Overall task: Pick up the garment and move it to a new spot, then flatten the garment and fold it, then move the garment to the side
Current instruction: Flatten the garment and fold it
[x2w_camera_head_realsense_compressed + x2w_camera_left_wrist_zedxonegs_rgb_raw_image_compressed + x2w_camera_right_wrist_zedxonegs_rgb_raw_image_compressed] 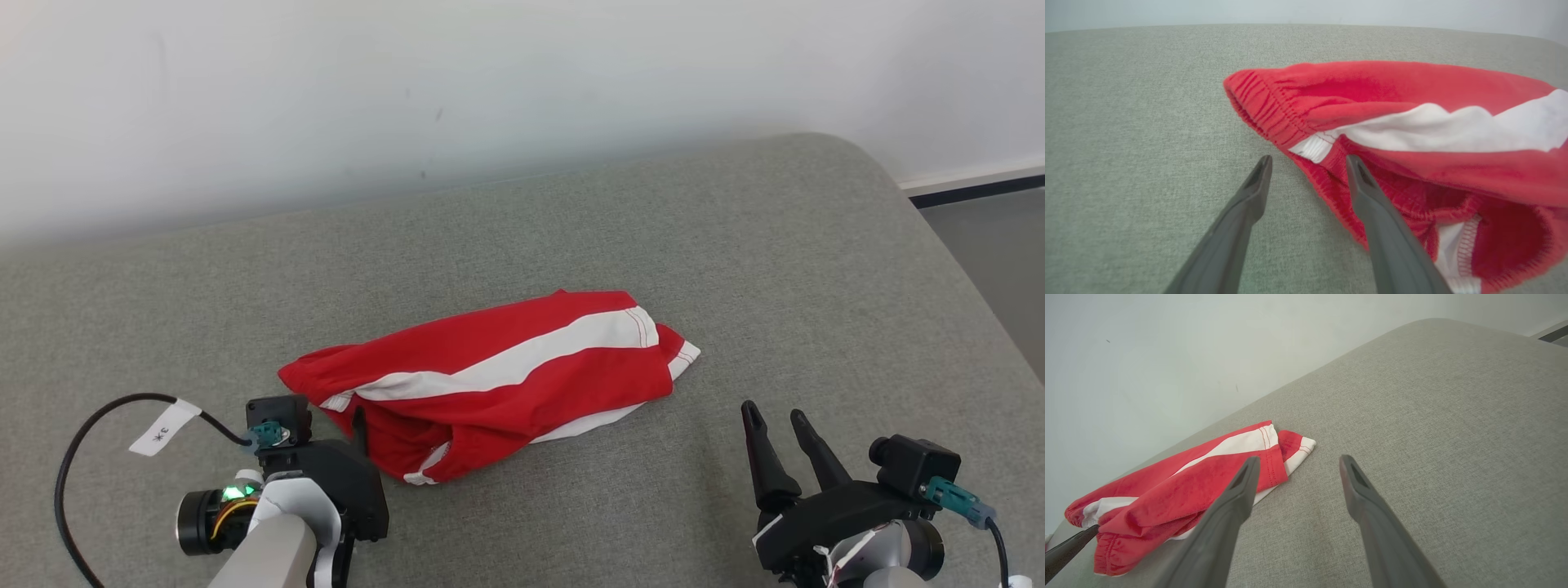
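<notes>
Red soft-fabric garment with white stripes (pixel 490 371) is lying bunched on the grey woven cushion (pixel 775 245). Its elastic waistband (pixel 1257 106) is passing between the spread fingers of the left claw (pixel 1309 160), which is gripping nothing yet. The garment's other end is resting untouched, ahead and left of the right claw (pixel 772 411), likewise apart and empty. Seemingly the first pick-up is starting; next, the left claw needs closing on the waistband, then lifting.

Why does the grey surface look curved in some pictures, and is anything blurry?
Left wrist view: wide lens bows the grey surface, left fingers soft. Right wrist view: surface tilted, right fingers soft. Head view: even light, faint shadow under the garment.
</notes>
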Robot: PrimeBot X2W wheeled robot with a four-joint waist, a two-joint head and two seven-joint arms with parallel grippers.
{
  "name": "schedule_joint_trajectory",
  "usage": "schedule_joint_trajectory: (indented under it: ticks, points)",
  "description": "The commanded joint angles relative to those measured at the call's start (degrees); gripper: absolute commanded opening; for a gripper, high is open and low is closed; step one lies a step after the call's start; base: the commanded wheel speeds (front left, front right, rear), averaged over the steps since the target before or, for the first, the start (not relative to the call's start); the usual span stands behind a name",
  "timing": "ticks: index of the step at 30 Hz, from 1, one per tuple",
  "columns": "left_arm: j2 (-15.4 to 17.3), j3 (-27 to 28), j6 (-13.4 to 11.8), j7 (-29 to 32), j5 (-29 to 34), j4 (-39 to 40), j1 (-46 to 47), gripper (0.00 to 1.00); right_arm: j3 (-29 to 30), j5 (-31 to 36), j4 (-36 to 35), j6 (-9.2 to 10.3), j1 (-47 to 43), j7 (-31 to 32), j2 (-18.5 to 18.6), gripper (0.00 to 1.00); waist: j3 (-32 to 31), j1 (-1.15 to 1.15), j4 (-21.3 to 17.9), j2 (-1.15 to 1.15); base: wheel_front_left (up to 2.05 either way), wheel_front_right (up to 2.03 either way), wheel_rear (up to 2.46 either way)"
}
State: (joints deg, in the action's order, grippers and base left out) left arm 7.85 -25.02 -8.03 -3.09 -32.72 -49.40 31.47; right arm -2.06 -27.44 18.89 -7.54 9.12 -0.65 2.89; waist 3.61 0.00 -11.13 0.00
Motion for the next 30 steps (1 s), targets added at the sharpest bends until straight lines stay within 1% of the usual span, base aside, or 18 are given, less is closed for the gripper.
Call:
schedule_joint_trajectory:
  ticks: [1, 2, 4, 5, 6, 7, 8, 13, 16, 17, 18, 19, 20, 22, 26, 28, 30]
  points:
    - [0.1, 0.1, 0.4, -0.1, -0.6, -0.2, 0.3, 0.86, 0.2, 0.6, -0.7, 0.11, -0.5, 0.2, 0.0, 1.0, 0.1, 0.0, 0.4, 0.0, 0.0, 0.0, 0.0]
    - [0.2, -0.1, 0.9, -0.3, -0.6, -0.2, 0.5, 0.84, 0.3, 0.5, -0.8, 0.11, -0.6, 0.3, 0.0, 1.0, 0.1, 0.0, 0.5, 0.0, 0.0, 0.0, 0.0]
    - [0.4, -0.5, 1.6, -0.9, -0.3, -0.2, 1.0, 0.7, 0.0, 0.4, -1.1, 0.11, -0.6, 0.5, 0.0, 1.0, 0.2, 0.0, 0.6, 0.0, 0.0, 0.0, 0.0]
    - [0.4, -0.8, 1.8, -1.0, 0.0, -0.3, 1.4, 0.62, -0.1, 0.3, -1.2, 0.11, -0.7, 0.5, 0.0, 1.0, 0.2, 0.0, 0.6, 0.0, 0.0, 0.0, 0.0]
    - [0.5, -1.0, 1.9, -1.1, 0.3, -0.5, 1.6, 0.5, -0.2, 0.2, -1.4, 0.11, -0.7, 0.6, 0.0, 1.0, 0.3, 0.0, 0.6, 0.0, 0.0, 0.0, 0.0]
    - [0.5, -1.2, 1.9, -1.2, 0.4, -0.6, 1.7, 0.49, -0.3, 0.2, -1.5, 0.11, -0.7, 0.8, 0.0, 1.0, 0.3, 0.0, 0.6, 0.0, 0.0, 0.0, 0.0]
    - [0.6, -1.3, 1.9, -1.3, 0.3, -0.9, 1.8, 0.51, -0.5, 0.1, -1.6, 0.11, -0.6, 0.9, 0.0, 1.0, 0.4, 0.0, 0.5, 0.0, 0.0, 0.0, 0.0]
    - [0.8, -1.5, 1.6, -1.4, 0.3, -2.1, 2.9, 0.49, -0.6, 0.0, -2.2, 0.11, -0.8, 1.1, 0.0, 1.0, 0.8, 0.0, -0.2, 0.0, 0.0, 0.0, 0.0]
    - [0.8, -1.5, 1.5, -1.6, 0.3, -2.8, 3.1, 0.5, -0.3, 0.4, -2.5, 0.11, -1.0, 1.4, 0.0, 1.0, 1.0, 0.0, -0.4, 0.0, 0.0, 0.0, 0.0]
    - [0.9, -1.5, 1.5, -1.7, 0.2, -3.0, 3.3, 0.44, -0.3, 0.5, -2.6, 0.11, -1.1, 1.5, 0.0, 1.0, 1.0, 0.0, -0.5, 0.0, 0.0, 0.0, 0.0]
    - [0.9, -1.5, 1.6, -1.8, 0.1, -3.2, 3.5, 0.29, -0.2, 0.7, -2.7, 0.11, -1.1, 1.6, 0.0, 1.0, 1.1, 0.0, -0.4, 0.0, 0.0, 0.0, 0.0]
    - [0.8, -1.5, 1.6, -1.9, 0.0, -3.3, 3.9, 0.18, -0.3, 0.9, -2.8, 0.11, -0.9, 2.1, 0.0, 1.0, 1.1, 0.0, -0.3, 0.0, 0.0, 0.0, 0.0]
    - [0.6, -1.6, 1.7, -1.9, -0.1, -3.4, 4.1, 0.0, -0.4, 1.1, -2.8, 0.11, -0.7, 2.5, 0.0, 1.0, 1.2, 0.0, -0.2, 0.0, 0.0, 0.0, 0.0]
    - [0.4, -1.7, 1.9, -1.9, -0.1, -3.7, 4.2, 0.0, -1.0, 2.2, -2.6, 0.11, 0.3, 4.7, 0.0, 1.0, 1.2, 0.0, 0.3, 0.0, 0.0, 0.0, 0.0]
    - [0.3, -2.1, 2.5, -2.0, -0.3, -3.8, 4.6, 0.0, -2.4, 3.2, -2.6, 0.11, 4.9, 11.2, 0.0, 1.0, 1.4, 0.0, 1.2, 0.0, 0.0, 0.0, 0.0]
    - [-0.1, -2.4, 2.8, -2.2, -0.3, -3.4, 5.0, 0.0, -1.5, 4.4, -1.5, 0.11, 8.0, 14.4, 0.0, 1.0, 1.6, 0.0, 2.0, 0.0, 0.0, 0.0, 0.0]
    - [-0.5, -2.9, 2.9, -2.2, -0.1, -2.9, 5.3, 0.0, 1.2, 5.3, 1.5, 0.11, 11.9, 17.9, 0.1, 1.0, 1.9, 0.0, 2.9, 0.0, 0.0, 0.0, 0.0]
